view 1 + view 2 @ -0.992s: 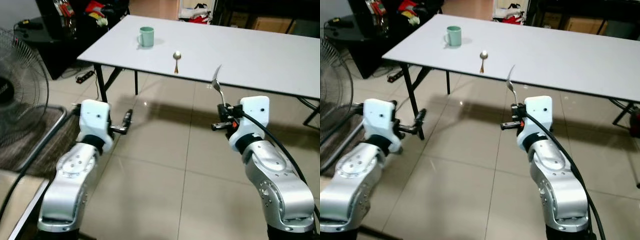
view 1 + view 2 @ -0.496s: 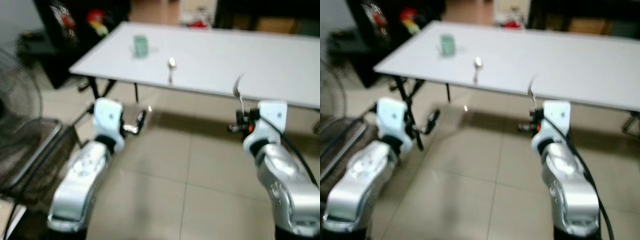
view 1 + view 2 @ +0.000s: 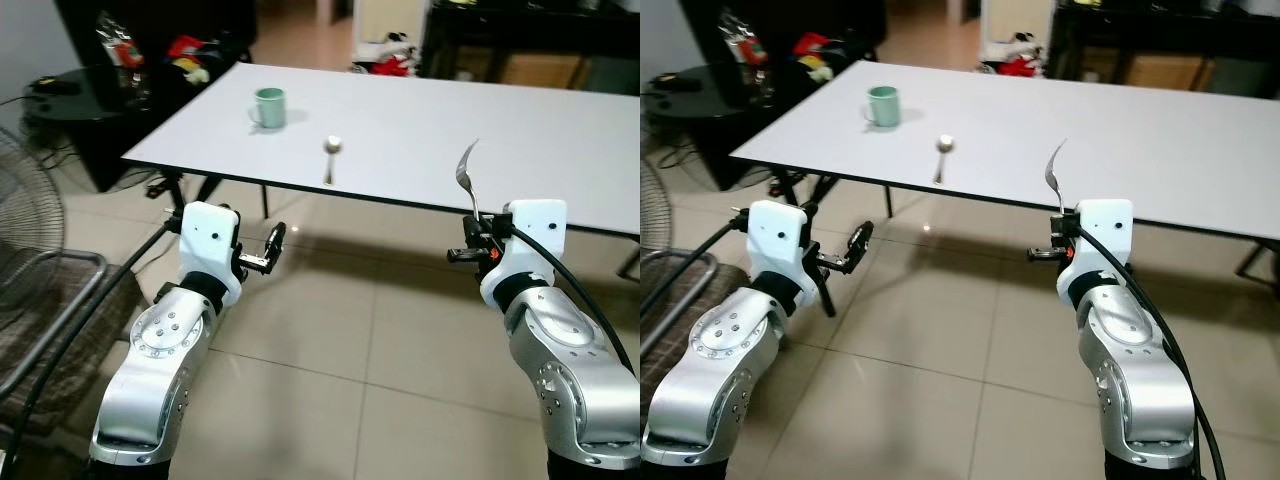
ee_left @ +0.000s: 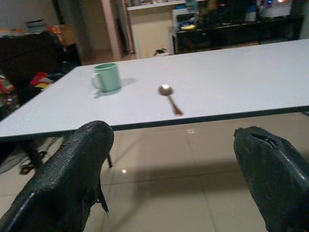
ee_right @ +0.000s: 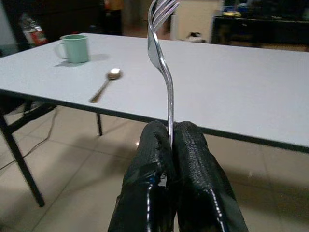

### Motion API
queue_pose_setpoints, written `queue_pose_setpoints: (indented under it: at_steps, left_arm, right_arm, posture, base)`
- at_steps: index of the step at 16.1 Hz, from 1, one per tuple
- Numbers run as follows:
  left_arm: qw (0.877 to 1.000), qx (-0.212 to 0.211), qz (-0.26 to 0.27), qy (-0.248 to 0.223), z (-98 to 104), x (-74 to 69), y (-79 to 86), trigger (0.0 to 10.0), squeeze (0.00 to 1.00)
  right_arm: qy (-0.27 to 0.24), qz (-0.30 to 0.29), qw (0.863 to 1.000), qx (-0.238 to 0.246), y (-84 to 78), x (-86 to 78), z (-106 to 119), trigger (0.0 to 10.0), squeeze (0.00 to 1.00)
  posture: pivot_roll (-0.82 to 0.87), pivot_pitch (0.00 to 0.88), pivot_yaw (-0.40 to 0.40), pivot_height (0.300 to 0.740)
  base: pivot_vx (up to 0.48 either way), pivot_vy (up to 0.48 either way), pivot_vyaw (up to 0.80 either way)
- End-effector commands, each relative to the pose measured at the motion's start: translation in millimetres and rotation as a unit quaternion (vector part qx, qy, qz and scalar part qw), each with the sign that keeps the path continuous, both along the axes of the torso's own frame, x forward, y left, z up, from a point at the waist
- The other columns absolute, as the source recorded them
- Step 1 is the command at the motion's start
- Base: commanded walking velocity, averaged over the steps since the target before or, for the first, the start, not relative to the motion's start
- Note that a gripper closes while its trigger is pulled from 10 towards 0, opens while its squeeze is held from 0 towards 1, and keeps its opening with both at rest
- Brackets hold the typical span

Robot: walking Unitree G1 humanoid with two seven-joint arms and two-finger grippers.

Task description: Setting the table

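Note:
A white table (image 3: 560, 130) stands ahead of me with a green mug (image 3: 268, 107) at its far left. A spoon (image 3: 331, 155) lies near the table's front edge, right of the mug. My right gripper (image 3: 466, 250) is shut on the handle of a silver fork (image 5: 161, 58). The fork stands upright with its tines up, just short of the table edge. My left gripper (image 4: 174, 140) is open and empty, held low in front of the table's left end, with the mug (image 4: 107, 77) and spoon (image 4: 170, 98) beyond it.
A floor fan (image 3: 25, 230) stands at my left with a cable running over the tiles. A dark shelf with clutter (image 3: 130, 60) sits left of the table. A black table leg (image 3: 210, 190) comes down near my left gripper. Dark furniture lines the far wall.
The whole picture shifted and blurred in between, so the camera moved; the table now looks a little nearer. The fork stays upright in my right gripper and the left stays open.

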State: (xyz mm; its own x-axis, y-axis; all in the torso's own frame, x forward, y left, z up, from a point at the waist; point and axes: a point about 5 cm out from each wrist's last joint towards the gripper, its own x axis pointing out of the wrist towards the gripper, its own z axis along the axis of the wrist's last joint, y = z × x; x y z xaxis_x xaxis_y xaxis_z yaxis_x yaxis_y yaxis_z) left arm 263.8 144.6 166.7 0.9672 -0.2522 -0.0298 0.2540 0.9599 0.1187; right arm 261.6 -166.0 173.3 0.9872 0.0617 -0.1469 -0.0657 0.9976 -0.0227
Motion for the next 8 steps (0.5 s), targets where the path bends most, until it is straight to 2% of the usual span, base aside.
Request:
queue_pose_setpoints:
  at_steps: [1,4,7,8]
  left_arm:
    - [1.0,0.002,0.009,-0.003,2.1,0.4,6.0,10.0,0.0]
    - [1.0,0.002,0.009,-0.003,2.5,0.0,5.9,10.0,0.0]
    - [1.0,0.002,0.007,-0.002,2.7,-0.3,6.1,10.0,0.0]
    - [1.0,0.001,0.007,-0.003,3.2,-0.1,6.4,10.0,0.0]
  right_arm:
    - [-0.009,0.025,1.0,-0.004,10.3,0.9,4.6,10.0,0.0]
    - [-0.006,0.053,0.999,-0.006,16.1,-0.4,4.8,10.0,0.0]
    - [-0.007,0.054,0.998,-0.016,16.5,-0.4,5.2,10.0,0.0]
    - [-0.007,0.054,0.998,-0.014,16.8,-0.2,5.1,10.0,0.0]
  posture:
    - [0.09,0.0,0.005,0.74]
    - [0.09,0.0,0.006,0.74]
    - [0.09,0.0,0.007,0.74]
    - [0.09,0.0,0.007,0.74]
  base:
    - [0.311,0.0,0.0]
    - [0.315,0.0,0.0]
    - [0.315,0.0,0.48]
    - [0.311,0.0,0.0]
